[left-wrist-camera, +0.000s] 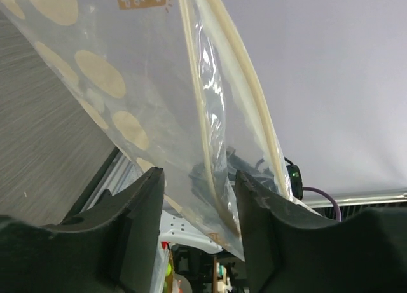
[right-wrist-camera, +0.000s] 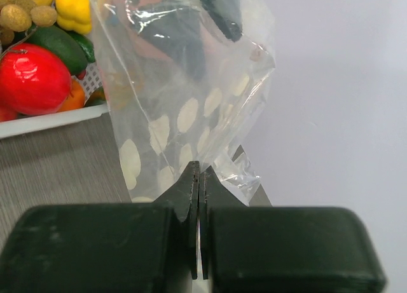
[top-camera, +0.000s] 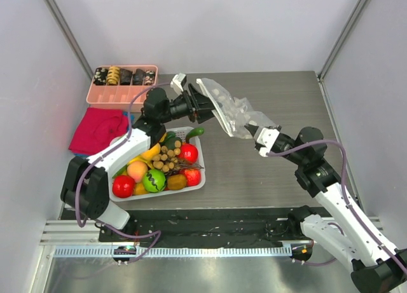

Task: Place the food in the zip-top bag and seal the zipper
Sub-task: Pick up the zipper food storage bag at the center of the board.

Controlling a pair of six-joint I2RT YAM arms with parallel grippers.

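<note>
The clear zip-top bag (top-camera: 232,115) with white dots hangs in the air between my two grippers. My right gripper (top-camera: 257,135) is shut on a crumpled edge of the bag (right-wrist-camera: 184,83), the fingertips (right-wrist-camera: 191,178) pressed together. My left gripper (top-camera: 203,109) is open, with the bag (left-wrist-camera: 127,83) and its pale zipper strip (left-wrist-camera: 194,83) passing between the spread jaws without being pinched. The food lies in the white slotted basket (top-camera: 197,182): a red apple (top-camera: 188,153), a peach (top-camera: 137,171), a yellow pepper (right-wrist-camera: 73,7) and others. No food shows inside the bag.
A pink tray (top-camera: 121,83) with several dark and tan items stands at the back left. A red cloth (top-camera: 98,129) lies left of the basket. Grey walls close in the table at the left, back and right.
</note>
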